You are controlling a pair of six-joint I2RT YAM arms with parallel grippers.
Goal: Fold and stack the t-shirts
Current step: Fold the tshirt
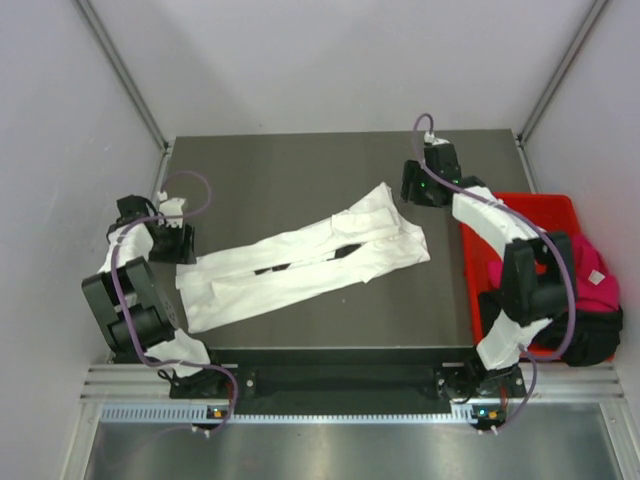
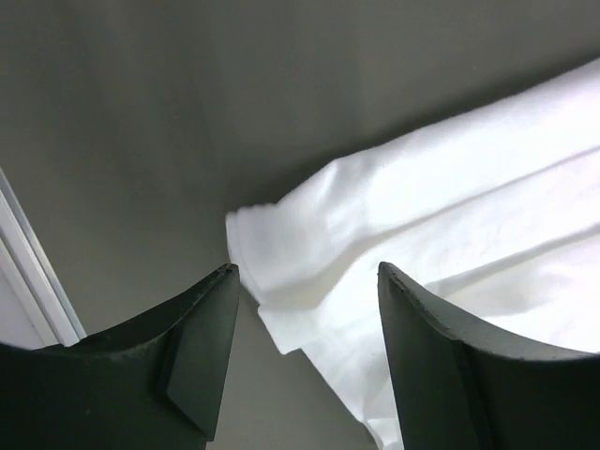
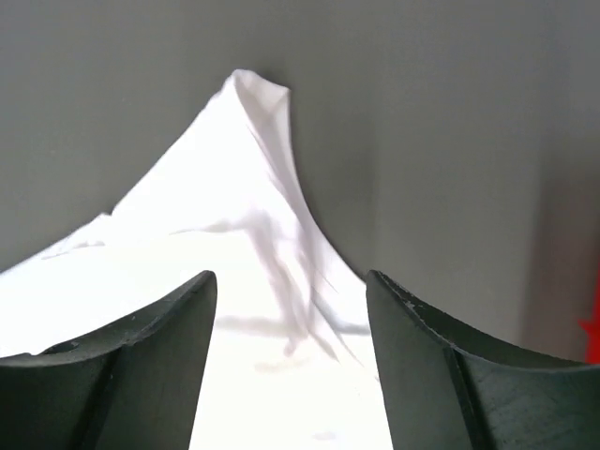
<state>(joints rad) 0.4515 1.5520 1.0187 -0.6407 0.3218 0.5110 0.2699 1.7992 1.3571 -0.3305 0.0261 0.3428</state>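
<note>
A white t-shirt [image 1: 300,265] lies stretched out in a long diagonal strip across the dark table [image 1: 300,170]. My left gripper [image 1: 183,243] is open at the shirt's left end; in the left wrist view a hemmed corner of the white t-shirt [image 2: 309,234] lies between and just beyond its fingers [image 2: 202,347]. My right gripper [image 1: 415,187] is open at the shirt's far right end; in the right wrist view a pointed corner of the white t-shirt [image 3: 234,187] lies ahead of its fingers [image 3: 431,366]. A magenta-pink t-shirt [image 1: 595,275] and a black t-shirt [image 1: 590,340] sit in the bin.
A red plastic bin [image 1: 535,210] stands at the table's right edge, under my right arm. White enclosure walls rise behind and to both sides. A pale rail [image 2: 33,272] runs along the table's left edge.
</note>
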